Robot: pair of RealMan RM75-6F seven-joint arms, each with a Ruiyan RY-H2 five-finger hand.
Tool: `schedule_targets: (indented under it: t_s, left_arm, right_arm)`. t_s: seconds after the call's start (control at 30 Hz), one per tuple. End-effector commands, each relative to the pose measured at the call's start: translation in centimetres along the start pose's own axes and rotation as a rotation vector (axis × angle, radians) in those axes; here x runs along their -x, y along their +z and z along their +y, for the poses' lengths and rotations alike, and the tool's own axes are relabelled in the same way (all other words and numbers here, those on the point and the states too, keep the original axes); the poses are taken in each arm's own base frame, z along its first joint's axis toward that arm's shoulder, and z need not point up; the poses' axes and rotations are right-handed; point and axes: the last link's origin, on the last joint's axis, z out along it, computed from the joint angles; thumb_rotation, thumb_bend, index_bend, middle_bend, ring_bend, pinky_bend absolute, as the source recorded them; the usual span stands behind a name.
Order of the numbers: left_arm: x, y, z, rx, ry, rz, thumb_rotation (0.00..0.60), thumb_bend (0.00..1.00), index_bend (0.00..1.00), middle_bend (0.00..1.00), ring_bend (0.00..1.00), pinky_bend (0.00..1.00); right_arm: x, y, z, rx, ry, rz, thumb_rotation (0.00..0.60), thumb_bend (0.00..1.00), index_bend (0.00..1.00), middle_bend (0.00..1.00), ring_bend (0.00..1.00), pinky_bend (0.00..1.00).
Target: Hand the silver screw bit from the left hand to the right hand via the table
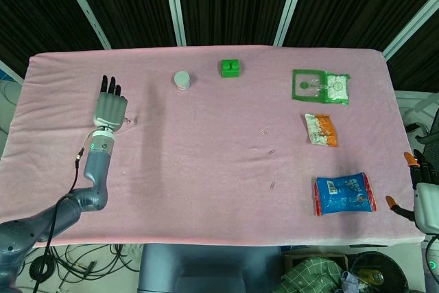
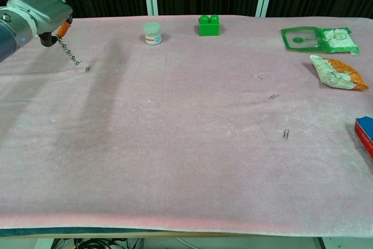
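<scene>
Two hands, and only one is busy; my left hand hangs over the pink-clothed table near its left edge, toward the far left corner, with the long fingers stretched toward the far edge. In the chest view the silver screw bit slants down from my orange-tipped thumb to the cloth, so I am pinching it at its upper end (its lower tip seems to touch the cloth, though I cannot be sure); a small metal clip lies just beside that tip. My right hand is off the table's right edge near the near right corner, fingers apart and holding nothing; the chest view does not show it.

Along the far edge stand a small white jar and a green toy brick, well apart from my left hand; toward the far right corner lies a green-and-white packet; nearer, an orange-and-white sachet; nearer still, by the right edge, a blue snack bag. Three paper clips are scattered right of the table's middle, apart from each other.
</scene>
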Motion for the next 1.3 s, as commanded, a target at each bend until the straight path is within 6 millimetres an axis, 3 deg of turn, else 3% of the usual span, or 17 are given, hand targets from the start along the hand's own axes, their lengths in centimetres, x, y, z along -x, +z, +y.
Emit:
schedule_targets:
  t_s: [0.03, 0.7, 1.3]
  left_arm:
    - [-0.1, 0.4, 0.5, -0.004, 0.003, -0.005, 0.600, 0.44, 0.57, 0.20, 0.00, 0.00]
    - [1.0, 1.3, 1.7, 0.004, 0.052, -0.022, 0.600, 0.44, 0.57, 0.20, 0.00, 0.00]
    - [0.2, 1.4, 2.8, 0.000, 0.053, 0.020, 0.600, 0.44, 0.58, 0.20, 0.00, 0.00]
  right_arm:
    - [0.0, 0.0, 0.0, 0.000, 0.000, -0.003, 0.600, 0.12, 0.00, 0.00, 0.10, 0.22]
    - [-0.1, 0.1, 0.3, 0.007, 0.013, -0.006, 0.600, 0.12, 0.00, 0.00, 0.10, 0.22]
    - [-0.6, 0.0, 0.4, 0.002, 0.025, 0.013, 0.600, 0.12, 0.00, 0.00, 0.10, 0.22]
